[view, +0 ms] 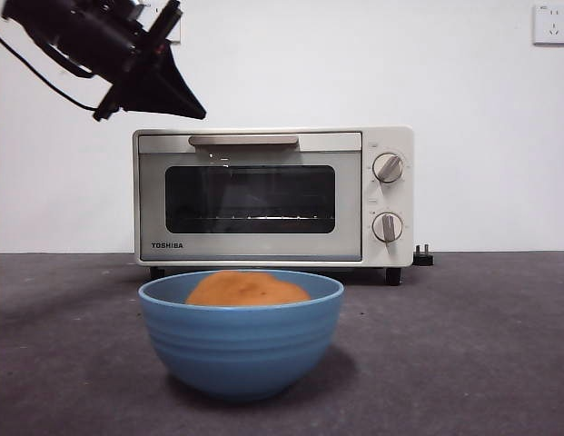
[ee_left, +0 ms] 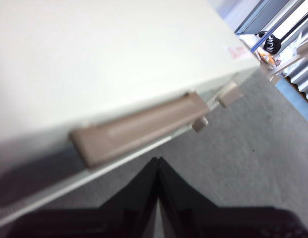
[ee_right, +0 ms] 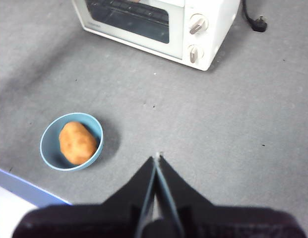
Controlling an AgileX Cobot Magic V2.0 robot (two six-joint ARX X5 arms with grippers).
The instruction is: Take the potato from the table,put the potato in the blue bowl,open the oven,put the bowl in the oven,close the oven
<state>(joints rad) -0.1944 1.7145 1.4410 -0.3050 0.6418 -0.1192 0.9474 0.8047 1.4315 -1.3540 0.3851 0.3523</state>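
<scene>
Now: left tool (ee_left: 157, 161) closed, above oven (view: 272, 195) handle (ee_left: 139, 129); potato (view: 247, 289) in blue bowl (view: 241, 341)

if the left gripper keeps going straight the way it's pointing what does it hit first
Most likely the oven's beige handle: in the left wrist view the left gripper, jaws shut, points just below it. Depth is unclear, so it might meet the door under the bar instead.

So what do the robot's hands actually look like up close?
Each hand is matte black and ends in two flat, wedge-shaped fingers tapering to a point: the left hand and the right hand look alike. In the front view the left hand is a dark triangular wedge on a bulky black wrist, with a thin black cable trailing from it. No markings are visible.
</scene>
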